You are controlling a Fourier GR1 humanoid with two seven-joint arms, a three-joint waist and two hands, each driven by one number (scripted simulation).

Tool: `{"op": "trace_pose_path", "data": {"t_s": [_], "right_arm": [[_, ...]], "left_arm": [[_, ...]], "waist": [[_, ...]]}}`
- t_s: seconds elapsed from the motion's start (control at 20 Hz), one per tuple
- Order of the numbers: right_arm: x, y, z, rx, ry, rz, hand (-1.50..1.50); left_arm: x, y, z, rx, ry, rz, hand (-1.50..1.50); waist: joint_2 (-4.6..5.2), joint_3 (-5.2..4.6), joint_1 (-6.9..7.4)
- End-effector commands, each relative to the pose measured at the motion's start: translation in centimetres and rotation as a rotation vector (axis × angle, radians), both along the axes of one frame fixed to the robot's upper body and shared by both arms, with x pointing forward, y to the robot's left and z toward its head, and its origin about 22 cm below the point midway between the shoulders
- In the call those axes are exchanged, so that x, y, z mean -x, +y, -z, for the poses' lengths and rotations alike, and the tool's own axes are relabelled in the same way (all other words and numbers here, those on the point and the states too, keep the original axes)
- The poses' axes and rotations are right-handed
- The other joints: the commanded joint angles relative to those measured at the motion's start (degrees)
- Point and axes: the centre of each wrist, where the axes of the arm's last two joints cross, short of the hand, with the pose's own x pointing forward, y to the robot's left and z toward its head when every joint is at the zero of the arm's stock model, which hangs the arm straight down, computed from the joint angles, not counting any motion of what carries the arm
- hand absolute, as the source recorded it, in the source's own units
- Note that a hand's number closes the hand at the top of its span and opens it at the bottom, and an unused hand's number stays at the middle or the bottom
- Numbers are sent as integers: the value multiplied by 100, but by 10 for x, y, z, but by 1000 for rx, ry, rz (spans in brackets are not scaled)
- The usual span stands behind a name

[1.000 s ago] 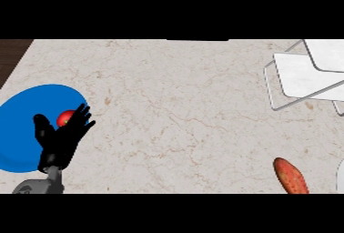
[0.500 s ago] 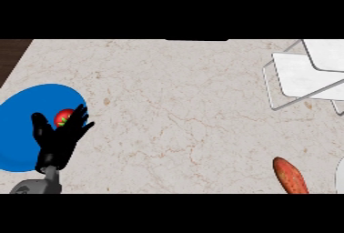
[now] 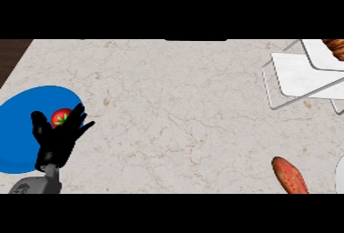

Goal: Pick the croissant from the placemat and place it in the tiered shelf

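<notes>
The left hand (image 3: 59, 136) lay over the right part of a blue oval placemat (image 3: 20, 118) at the counter's left side, its black fingers spread and fairly straight, holding nothing. Between the fingertips showed a small red tomato (image 3: 60, 118) with a green leafy top, resting on the mat. The grey forearm came up from the lower edge below the hand.

The croissant (image 3: 334, 47) sat at the far upper right, only partly in view at the picture's edge: golden-brown, with darker ridges across its crust. It rested on the upper level of the white tiered shelf (image 3: 302, 75), whose thin wire legs stood on the beige marble counter (image 3: 181, 113). An orange-red sweet potato (image 3: 290, 175), long and speckled, lay near the lower right, well apart from the shelf. The right hand showed nowhere.
</notes>
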Motion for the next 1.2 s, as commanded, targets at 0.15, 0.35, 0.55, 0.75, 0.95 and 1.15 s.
{"op": "trace_pose_path", "data": {"t_s": [0.15,0.35,0.55,0.75,0.95,1.15], "right_arm": [[7,-14,-16,-280,-74,-27,-150],[16,-29,-24,-400,-156,53,-150],[34,-41,-50,-407,-229,202,-150],[73,-90,-48,-425,-261,341,-150],[96,-117,-40,-522,-299,403,-150],[141,-149,-51,-553,-290,375,-150]], "left_arm": [[4,2,15,7,39,13,0],[-12,-13,0,4,36,17,0],[13,-6,1,-13,34,16,0],[9,-14,8,-1,15,23,0],[2,-5,8,7,18,16,0],[4,-20,18,13,30,25,0]], "waist": [[17,-32,-40],[52,-27,12],[31,-27,91],[60,-22,51],[87,-19,45],[84,-15,3]]}}
